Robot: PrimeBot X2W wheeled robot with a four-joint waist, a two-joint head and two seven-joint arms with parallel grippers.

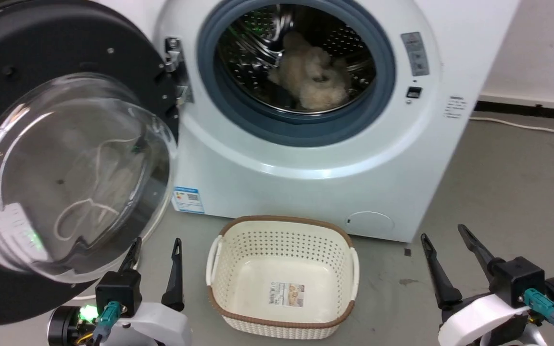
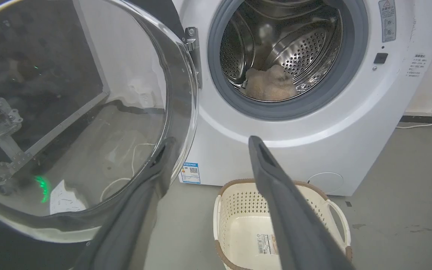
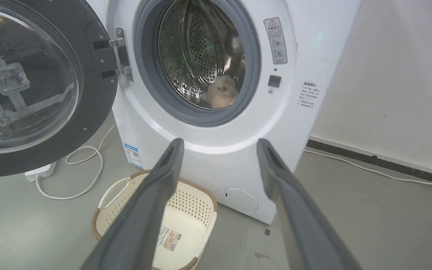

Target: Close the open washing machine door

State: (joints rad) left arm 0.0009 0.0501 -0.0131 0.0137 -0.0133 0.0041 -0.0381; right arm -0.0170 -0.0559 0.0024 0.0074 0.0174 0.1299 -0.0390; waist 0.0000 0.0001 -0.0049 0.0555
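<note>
Your view from the head looks down at a white front-loading washing machine (image 1: 306, 182) standing on a grey floor (image 1: 508, 192). The washing machine door (image 1: 65, 158) is swung wide open on its hinge (image 1: 176, 72) at the left of the drum mouth. Its black rim and bulging glass bowl face you at the left of the view.

Inside the steel drum (image 1: 258, 53) lies a pale fluffy bundle (image 1: 310, 77). The load looks to be in, which is probably why only the door is left to deal with.

A cream perforated basket (image 1: 282, 222) with a brown rim sits empty on the floor just in front of the machine, under the drum mouth.

Your left tool (image 1: 157, 242) is low at the left, fingers apart and gripping nothing. It is just beside the door's lower rim. In the left wrist view one finger lines up with the edge of the glass, and you cannot tell whether it touches.

Your right tool (image 1: 443, 231) is low at the right, well apart from the door, fingers apart and empty.

The left arm seems the one placed to work, being nearest the door. The door has not begun to close. It will likely need catching at its free edge and swinging rightward to the machine front.
</note>
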